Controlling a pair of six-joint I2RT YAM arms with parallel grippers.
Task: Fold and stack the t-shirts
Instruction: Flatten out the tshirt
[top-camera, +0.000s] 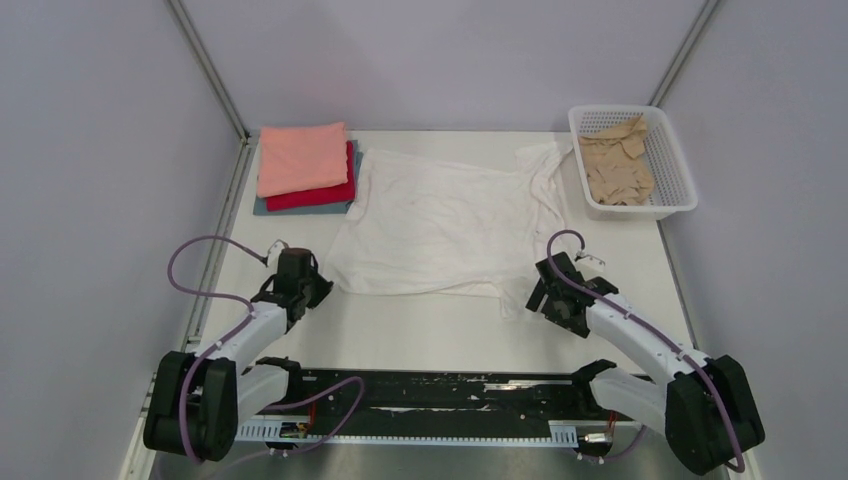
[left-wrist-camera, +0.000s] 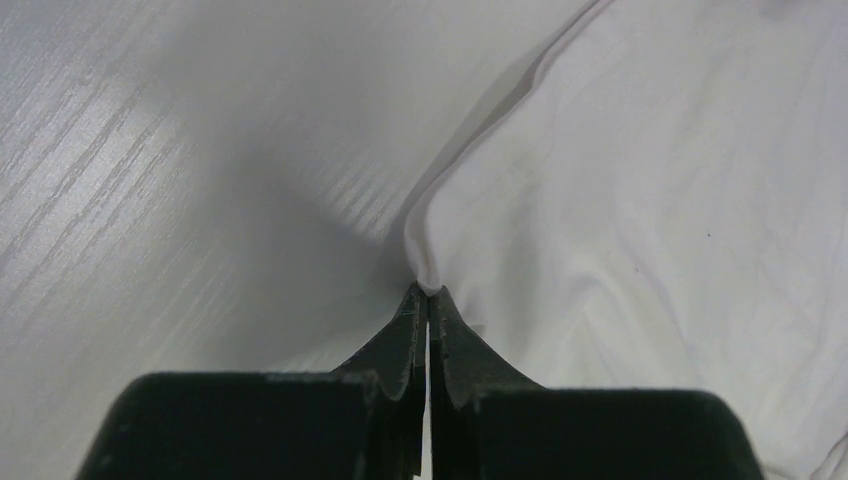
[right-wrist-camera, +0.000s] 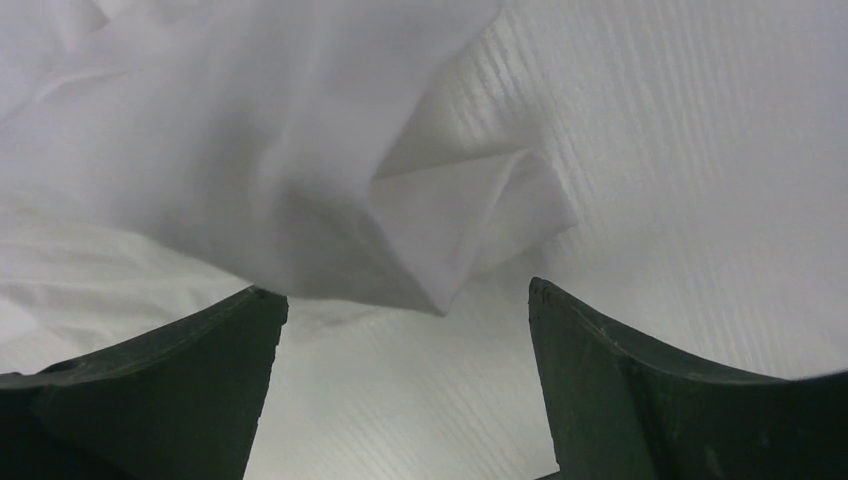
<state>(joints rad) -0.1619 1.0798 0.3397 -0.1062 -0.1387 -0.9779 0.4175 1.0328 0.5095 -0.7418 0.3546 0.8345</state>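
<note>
At the far left we have the stack (top-camera: 303, 170): a pink shirt (top-camera: 302, 157) on a red one (top-camera: 322, 194) on a grey-blue one (top-camera: 262, 207). It sits just beside the white shirt (top-camera: 440, 220), which lies spread over the middle of the table (top-camera: 430, 330).

Our left gripper (left-wrist-camera: 428, 300) is pressed together on the near-left edge of the white shirt, with a small fold of cloth nipped at the very tips. We judge that bite thin. A quick lift could pull the hem free, and the corner would drop back.

Our right gripper (right-wrist-camera: 398, 290) is spread wide, its jaws either side of the rumpled near-right corner but not touching it. That corner is doubled over on itself. If we close here we may catch only one layer, or miss the cloth altogether. With one side gripped and the other loose, any fold would drag the shirt askew. It could also sweep the shirt into the stack and knock it crooked.

At the far right stands the basket (top-camera: 640, 208), the only container here. It holds the tan shirt (top-camera: 615, 165), crumpled and not yet folded. One sleeve of the white shirt reaches the basket's left wall, so a hard pull might snag there.
</note>
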